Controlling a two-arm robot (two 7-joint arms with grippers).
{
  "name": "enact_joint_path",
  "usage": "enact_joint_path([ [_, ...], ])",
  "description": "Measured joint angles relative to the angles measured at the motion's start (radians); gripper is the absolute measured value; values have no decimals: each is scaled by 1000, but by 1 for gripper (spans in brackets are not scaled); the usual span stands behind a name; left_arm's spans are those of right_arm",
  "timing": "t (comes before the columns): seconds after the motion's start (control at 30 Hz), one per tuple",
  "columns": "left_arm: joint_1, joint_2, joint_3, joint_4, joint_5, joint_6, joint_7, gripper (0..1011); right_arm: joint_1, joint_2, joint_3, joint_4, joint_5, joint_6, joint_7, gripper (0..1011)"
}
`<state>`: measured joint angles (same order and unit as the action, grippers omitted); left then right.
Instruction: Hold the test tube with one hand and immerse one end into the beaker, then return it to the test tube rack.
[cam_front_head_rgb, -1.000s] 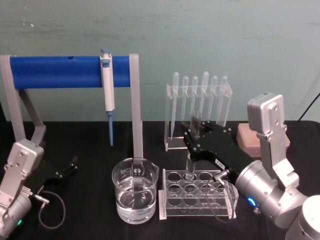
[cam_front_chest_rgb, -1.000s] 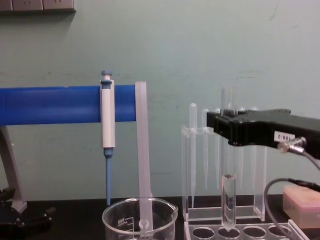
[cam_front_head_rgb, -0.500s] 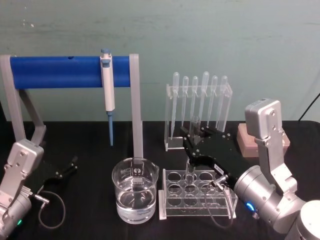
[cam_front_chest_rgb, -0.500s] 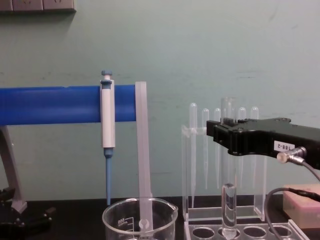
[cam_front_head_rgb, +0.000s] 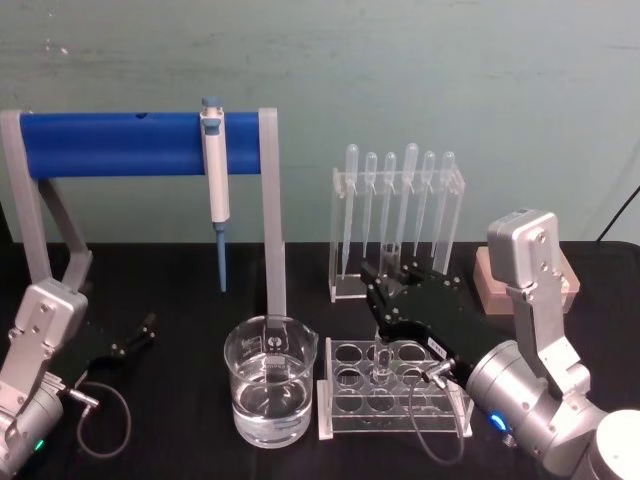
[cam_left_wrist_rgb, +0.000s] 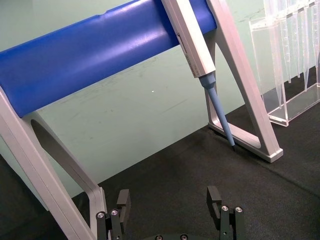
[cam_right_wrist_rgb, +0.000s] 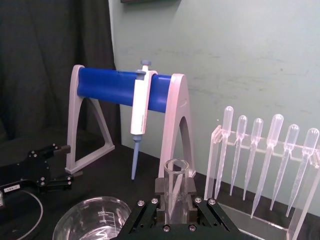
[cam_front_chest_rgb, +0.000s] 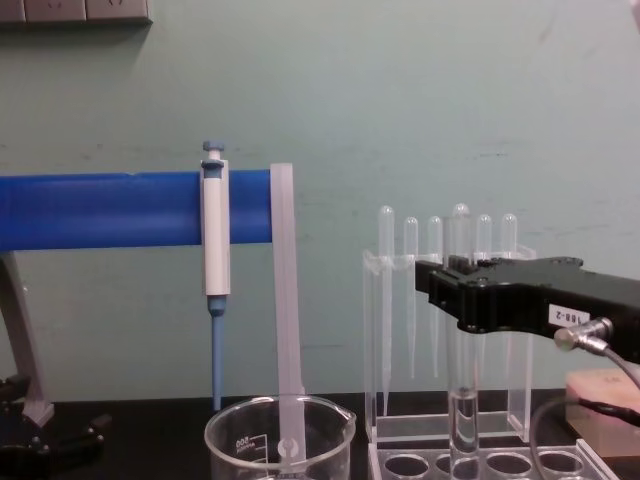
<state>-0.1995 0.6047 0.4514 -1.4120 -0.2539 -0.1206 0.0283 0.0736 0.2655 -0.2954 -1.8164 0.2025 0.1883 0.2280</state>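
Right gripper (cam_front_head_rgb: 388, 283) jaws clamped on the test tube (cam_front_chest_rgb: 461, 392), upright, bottom end down in a hole of the clear rack (cam_front_head_rgb: 345, 413), just right of the beaker (cam_front_head_rgb: 270, 392). Left gripper (cam_front_head_rgb: 148, 322) held low above table (cam_front_head_rgb: 180, 290) at left, jaws wide, holding nothing.

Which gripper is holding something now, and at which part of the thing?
The right gripper holds the test tube near its open top, upright over the tube rack. The left gripper is open and holds nothing.

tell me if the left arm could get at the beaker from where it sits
Probably yes. The left gripper is held open above the table to the left of the beaker, with bare black cloth between them; the stand's grey leg stands behind that path.
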Motion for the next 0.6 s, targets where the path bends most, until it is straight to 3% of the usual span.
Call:
enact_joint_path([
  [0.6,0,0,0,0,0,0,0,1000,-14,-11,0,24,-10,-21,1,224],
])
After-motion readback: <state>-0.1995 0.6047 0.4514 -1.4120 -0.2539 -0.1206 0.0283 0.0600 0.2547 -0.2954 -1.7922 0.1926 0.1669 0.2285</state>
